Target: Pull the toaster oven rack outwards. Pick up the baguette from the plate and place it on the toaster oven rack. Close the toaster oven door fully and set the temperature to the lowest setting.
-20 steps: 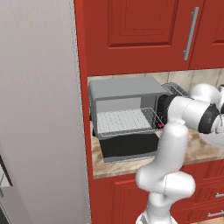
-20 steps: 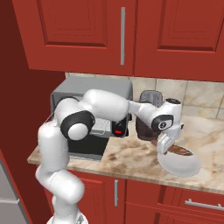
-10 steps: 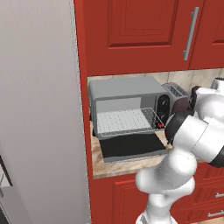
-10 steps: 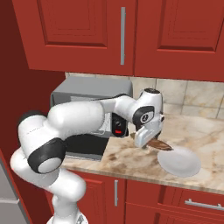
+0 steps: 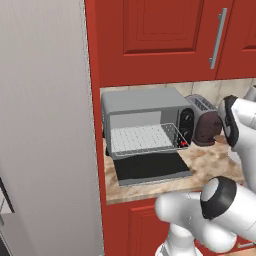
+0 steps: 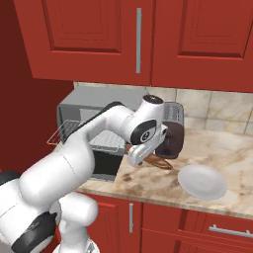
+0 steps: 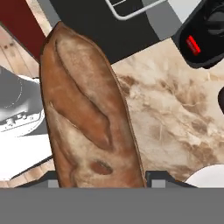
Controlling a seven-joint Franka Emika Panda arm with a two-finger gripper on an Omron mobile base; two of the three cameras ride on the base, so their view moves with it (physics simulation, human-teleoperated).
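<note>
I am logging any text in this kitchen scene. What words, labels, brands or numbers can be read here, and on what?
None can be read.
The toaster oven has two black knobs and a red button, with no legible markings.
The baguette, plate and slot toaster carry no text.

Red panelled wall cabinets [image 6: 99,34] with vertical brushed-metal bar handles [image 6: 139,33] hang above a beige and brown marbled surface [image 6: 217,148]. Matching red base cabinets [image 6: 163,220] with metal handles sit below it. The backsplash [image 6: 222,111] is pale square tile with a stone pattern. A tall flat grey panel [image 5: 45,125] stands at the left end of the run. Lighting is even, with soft shadows.
</note>
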